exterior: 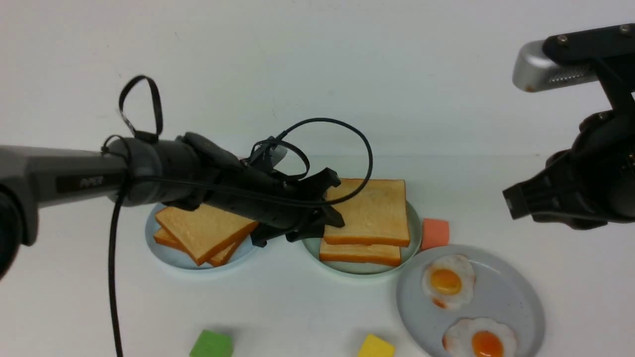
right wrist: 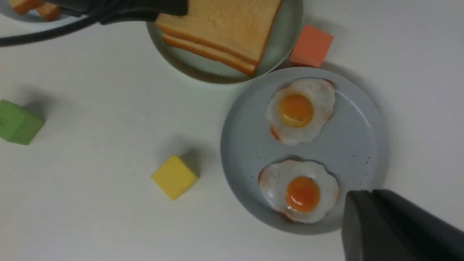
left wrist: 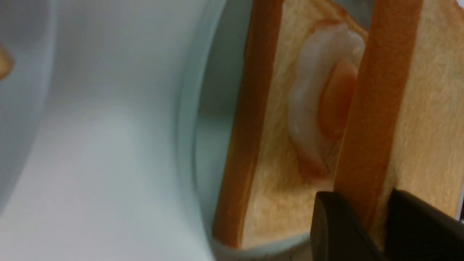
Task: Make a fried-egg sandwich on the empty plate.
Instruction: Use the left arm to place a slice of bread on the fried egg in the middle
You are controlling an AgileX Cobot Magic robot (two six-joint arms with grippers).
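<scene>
Tabletop (exterior: 297, 307); slanted left tool (exterior: 331, 201) around toast (exterior: 374, 210)

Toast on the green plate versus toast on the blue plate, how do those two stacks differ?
The green-plate stack has a fried egg between its slices; the blue-plate stack shows none. The left gripper pinches the green-plate stack's top slice by its crust; nothing grips the blue-plate stack. The green-plate stack sits square to the front camera, the blue-plate stack corner-on. Both are two golden-brown slices.
</scene>
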